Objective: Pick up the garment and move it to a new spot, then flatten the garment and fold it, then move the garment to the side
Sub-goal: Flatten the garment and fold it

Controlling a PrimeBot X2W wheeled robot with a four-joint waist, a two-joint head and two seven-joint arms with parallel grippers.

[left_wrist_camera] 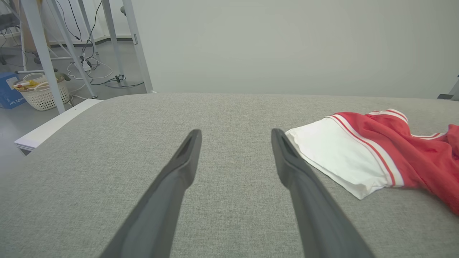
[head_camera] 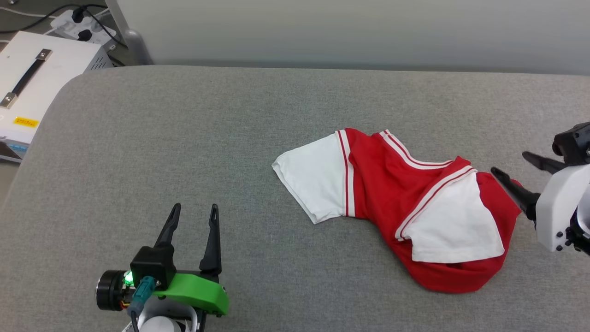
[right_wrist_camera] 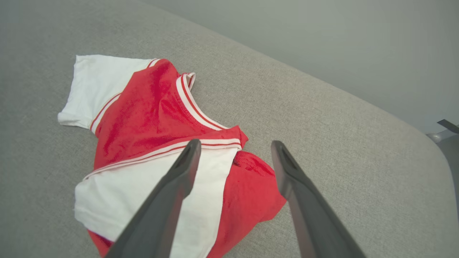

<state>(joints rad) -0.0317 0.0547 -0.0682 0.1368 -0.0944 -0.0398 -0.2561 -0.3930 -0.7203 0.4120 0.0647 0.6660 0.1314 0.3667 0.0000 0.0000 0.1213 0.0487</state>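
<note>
where everything rests: a grey fabric-covered worktop (head_camera: 184, 138) with rounded corners, spread under both hands.
wall (head_camera: 350, 27): pale and plain, past the worktop's far edge, ahead of both hands.
garment (head_camera: 382, 184): a red t-shirt with white sleeves and red-and-white striped trim, crumpled in a heap on the worktop. it lies ahead and to the right of the left hand (head_camera: 195, 207), well apart from it, and right at the fingertips of the right hand (head_camera: 509, 162).
sleeves: one white sleeve lies flat on the side toward the left hand. the other is folded over the red body on the side toward the right hand.
white box (head_camera: 41, 78): a case with a black handle and a yellow sticker, off the worktop's corner, far ahead and to the left of the left hand.
right hand (right_wrist_camera: 235, 142): jaws wide, holding nothing. in its wrist view one finger crosses the folded white sleeve and the other passes the red edge over bare worktop. whether a finger touches the cloth cannot be told.
left hand (left_wrist_camera: 235, 132): jaws wide, holding nothing, fingers over bare worktop.
basket (left_wrist_camera: 43, 95): pale, on the floor, far ahead and to the left of the left hand.
power strip (head_camera: 76, 23): white with black plugs, beyond the white box.
</note>
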